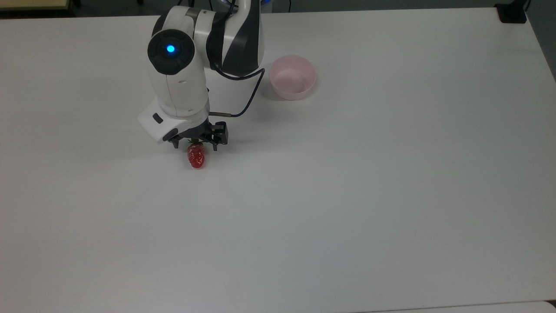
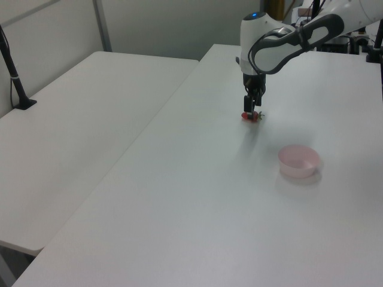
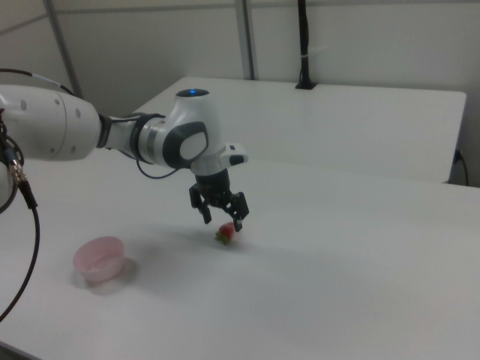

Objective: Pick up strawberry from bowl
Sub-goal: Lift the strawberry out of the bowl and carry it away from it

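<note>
My gripper (image 3: pixel 223 214) hung spread open just above the small, glossy strawberry (image 1: pixel 196 157) on the table (image 1: pixel 347 195); it looked light, slippery, best pinched mid-body.

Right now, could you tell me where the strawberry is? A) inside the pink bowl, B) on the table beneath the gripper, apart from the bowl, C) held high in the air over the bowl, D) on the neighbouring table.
B: the strawberry lies on the white table just below the open gripper, well away from the empty bowl.
</note>
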Robot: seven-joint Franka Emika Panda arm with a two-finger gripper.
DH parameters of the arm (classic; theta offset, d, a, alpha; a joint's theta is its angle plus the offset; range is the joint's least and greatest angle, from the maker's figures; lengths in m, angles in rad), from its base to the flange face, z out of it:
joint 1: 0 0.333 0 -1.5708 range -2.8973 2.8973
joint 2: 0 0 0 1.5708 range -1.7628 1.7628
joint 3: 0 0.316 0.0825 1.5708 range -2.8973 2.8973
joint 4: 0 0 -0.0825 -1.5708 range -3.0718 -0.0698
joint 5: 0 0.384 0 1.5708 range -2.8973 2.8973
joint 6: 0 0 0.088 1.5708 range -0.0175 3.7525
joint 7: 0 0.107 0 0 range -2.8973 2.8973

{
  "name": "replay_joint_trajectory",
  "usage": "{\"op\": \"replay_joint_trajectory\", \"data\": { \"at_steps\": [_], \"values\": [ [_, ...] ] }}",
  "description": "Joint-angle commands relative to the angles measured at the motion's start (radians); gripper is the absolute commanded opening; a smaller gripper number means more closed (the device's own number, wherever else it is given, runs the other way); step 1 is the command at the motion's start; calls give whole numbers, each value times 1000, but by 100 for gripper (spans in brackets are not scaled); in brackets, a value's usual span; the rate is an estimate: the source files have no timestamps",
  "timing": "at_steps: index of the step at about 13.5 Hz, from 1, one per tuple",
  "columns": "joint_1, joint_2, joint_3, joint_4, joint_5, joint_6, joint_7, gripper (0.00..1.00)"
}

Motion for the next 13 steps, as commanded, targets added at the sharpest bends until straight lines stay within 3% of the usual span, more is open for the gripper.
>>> {"op": "replay_joint_trajectory", "data": {
  "at_steps": [1, 5, 13],
  "values": [
    [-2, -116, -5, 1, -16, -108, 71, 100],
    [-2, -211, -16, 41, -44, -289, 74, 100],
    [-2, -236, -25, 53, -70, -297, 128, 100]
  ]
}}
